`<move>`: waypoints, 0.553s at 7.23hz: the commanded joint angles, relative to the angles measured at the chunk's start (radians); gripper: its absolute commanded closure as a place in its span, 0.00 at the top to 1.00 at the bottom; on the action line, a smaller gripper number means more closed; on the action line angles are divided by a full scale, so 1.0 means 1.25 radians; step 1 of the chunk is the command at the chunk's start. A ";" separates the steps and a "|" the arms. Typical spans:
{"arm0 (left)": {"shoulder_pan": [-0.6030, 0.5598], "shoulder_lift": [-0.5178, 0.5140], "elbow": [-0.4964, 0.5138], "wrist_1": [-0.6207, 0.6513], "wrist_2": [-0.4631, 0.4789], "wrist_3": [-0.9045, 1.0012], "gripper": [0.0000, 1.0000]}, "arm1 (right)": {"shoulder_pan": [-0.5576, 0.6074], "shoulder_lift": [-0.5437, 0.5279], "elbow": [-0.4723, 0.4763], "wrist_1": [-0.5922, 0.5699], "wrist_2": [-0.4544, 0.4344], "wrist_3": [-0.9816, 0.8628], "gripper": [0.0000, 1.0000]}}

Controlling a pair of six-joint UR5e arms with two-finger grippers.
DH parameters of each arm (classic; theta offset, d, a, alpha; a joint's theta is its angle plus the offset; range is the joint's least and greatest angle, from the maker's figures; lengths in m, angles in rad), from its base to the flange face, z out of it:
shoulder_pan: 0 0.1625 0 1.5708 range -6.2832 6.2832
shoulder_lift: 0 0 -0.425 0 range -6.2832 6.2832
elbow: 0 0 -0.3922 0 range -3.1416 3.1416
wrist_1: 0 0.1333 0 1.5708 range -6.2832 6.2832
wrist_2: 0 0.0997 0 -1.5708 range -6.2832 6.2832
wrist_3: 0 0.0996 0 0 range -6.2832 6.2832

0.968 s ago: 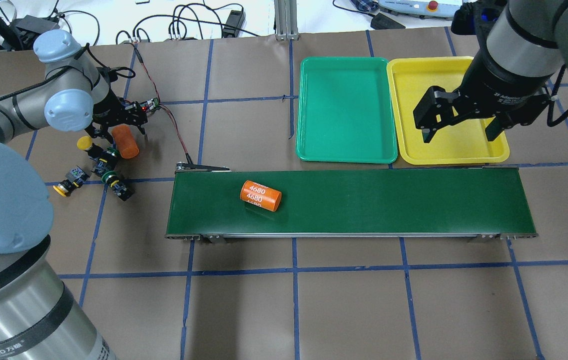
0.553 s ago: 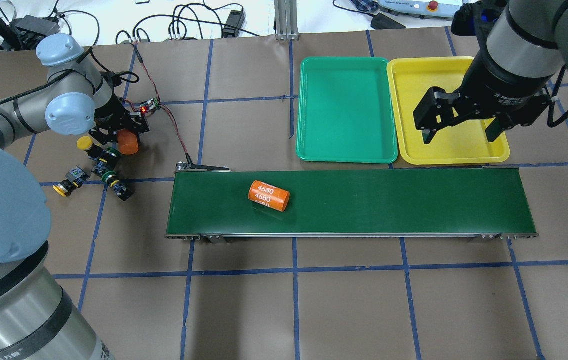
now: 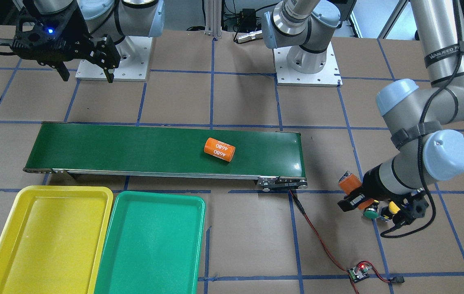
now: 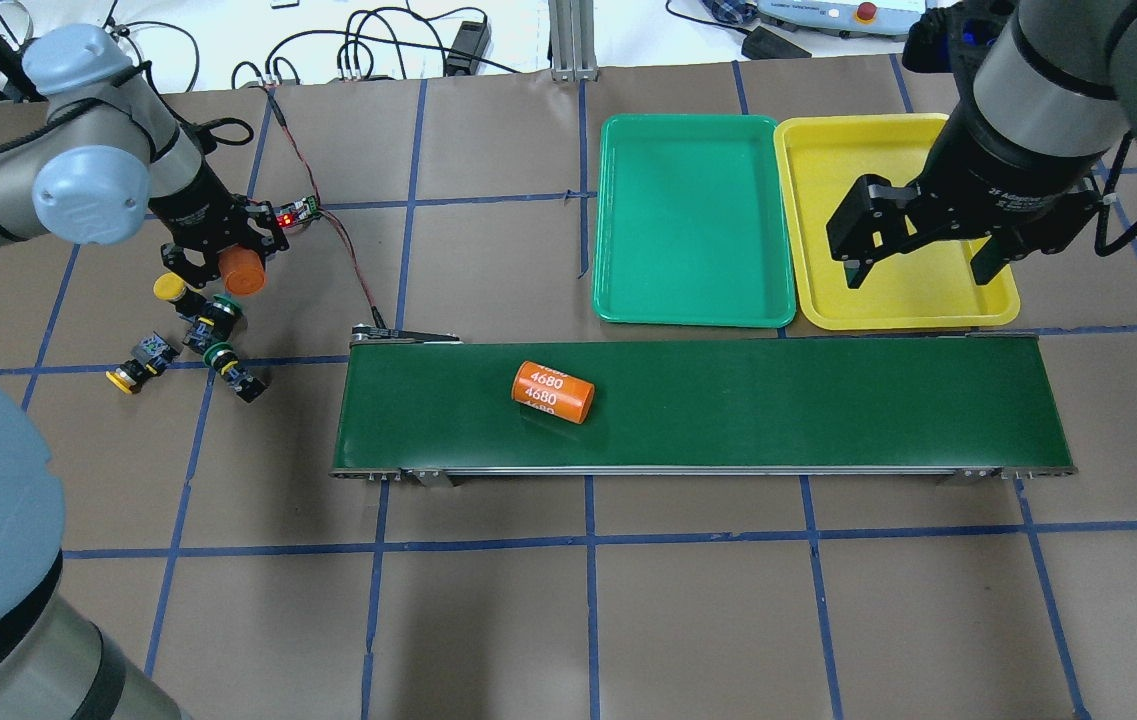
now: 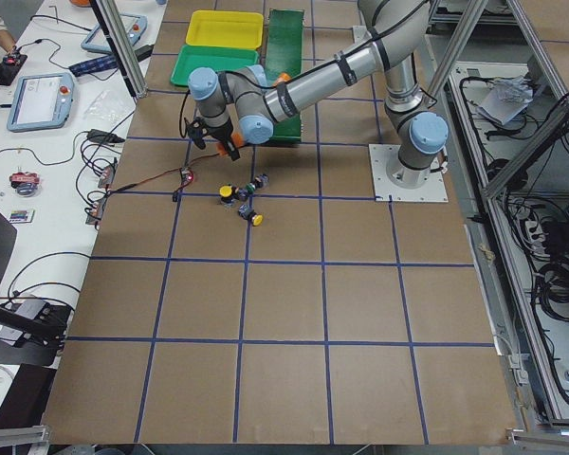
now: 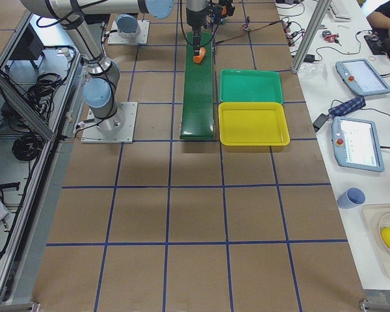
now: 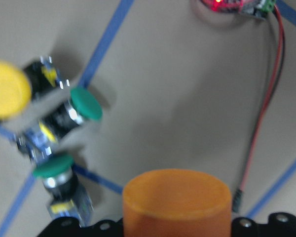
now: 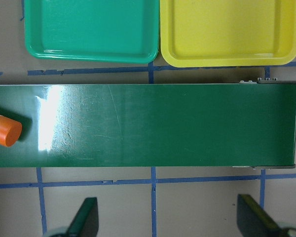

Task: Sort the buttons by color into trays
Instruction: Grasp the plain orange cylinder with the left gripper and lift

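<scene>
Orange plastic cylinder (image 7: 176, 200) clamped in left gripper (image 4: 228, 268); right gripper (image 4: 918, 272) spread open. Just beside the left one: four small yellow- and green-capped black push-buttons (image 4: 200, 328) (light, rigid, apt to roll). Best pinched across the body.

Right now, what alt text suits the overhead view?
The left gripper holds an orange cylinder beside four loose push-buttons. A second cylinder lies on the conveyor belt; the right gripper hangs open. The green tray and yellow tray hold no buttons.

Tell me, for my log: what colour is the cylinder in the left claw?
Orange. The cylinder shows best in left wrist view.
</scene>
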 commanded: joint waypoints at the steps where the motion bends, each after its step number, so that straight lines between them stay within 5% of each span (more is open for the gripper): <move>1: -0.087 0.080 -0.090 -0.013 -0.015 -0.319 0.00 | 0.000 0.000 0.000 0.001 0.004 0.001 1.00; 4: -0.236 0.097 -0.192 0.095 -0.035 -0.618 0.00 | -0.001 0.002 0.000 0.001 0.001 0.002 1.00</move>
